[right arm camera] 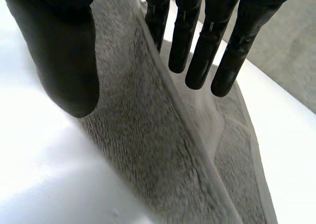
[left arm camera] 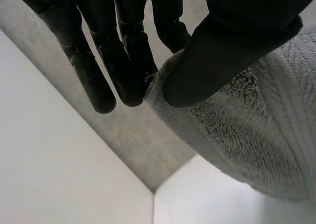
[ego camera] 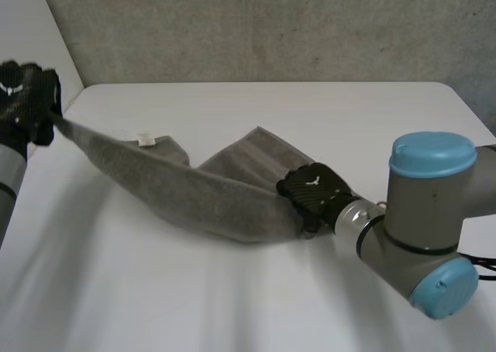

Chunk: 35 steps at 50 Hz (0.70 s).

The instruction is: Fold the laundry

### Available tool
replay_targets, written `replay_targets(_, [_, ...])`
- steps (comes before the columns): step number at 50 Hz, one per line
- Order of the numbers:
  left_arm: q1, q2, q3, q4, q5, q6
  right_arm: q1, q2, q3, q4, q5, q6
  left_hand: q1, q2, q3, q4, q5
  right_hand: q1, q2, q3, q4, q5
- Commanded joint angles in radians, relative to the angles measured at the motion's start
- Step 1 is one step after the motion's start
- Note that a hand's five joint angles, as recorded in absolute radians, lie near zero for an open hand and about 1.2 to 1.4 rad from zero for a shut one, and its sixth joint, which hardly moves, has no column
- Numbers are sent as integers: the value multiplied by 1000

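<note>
A grey towel [ego camera: 194, 189] stretches in a long sagging band from the table's left edge to its right middle. My left hand [ego camera: 29, 96] holds one end of it up above the left edge. In the left wrist view the thumb [left arm camera: 222, 51] pinches the towel's hem [left arm camera: 256, 135] against the fingers. My right hand [ego camera: 314, 189] moves near the towel's other end, low over the table. In the right wrist view its thumb [right arm camera: 64, 51] and straight fingers [right arm camera: 197, 46] stand apart, with a raised fold of the towel [right arm camera: 148, 150] running between them. A small white tag [ego camera: 146, 139] shows on the towel's upper edge.
The white table [ego camera: 271, 112] runs back to a grey wall. Bare tabletop lies in front of and behind the towel. My right arm [ego camera: 422, 220] reaches in from the right side.
</note>
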Motion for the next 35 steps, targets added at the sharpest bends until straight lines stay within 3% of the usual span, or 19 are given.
replay_targets(1, [-23,1,63,-34,-10,-4,-65,-1,-20,32,-29,48,188,180,181,178,190,-99,-102,-91,-87,-67])
replay_targets(7, [-21,-1,65,-38,-10,-4,-103,6,-32,76,-82,46,188,180,181,178,190,-96,-99,-89,-85,-64])
replay_targets(25, [-7,-4,64,-38,-9,-4,-206,78,-66,83,-81,39,188,180,181,178,190,-17,-20,-9,-5,15])
replay_targets(33, [6,-5,62,-38,-9,-4,-241,80,-61,86,-81,36,188,180,181,178,190,282,279,290,294,315])
replay_targets(35, [9,-7,62,-38,-9,-4,-261,69,-61,84,-81,36,188,180,181,178,190,598,595,606,610,630])
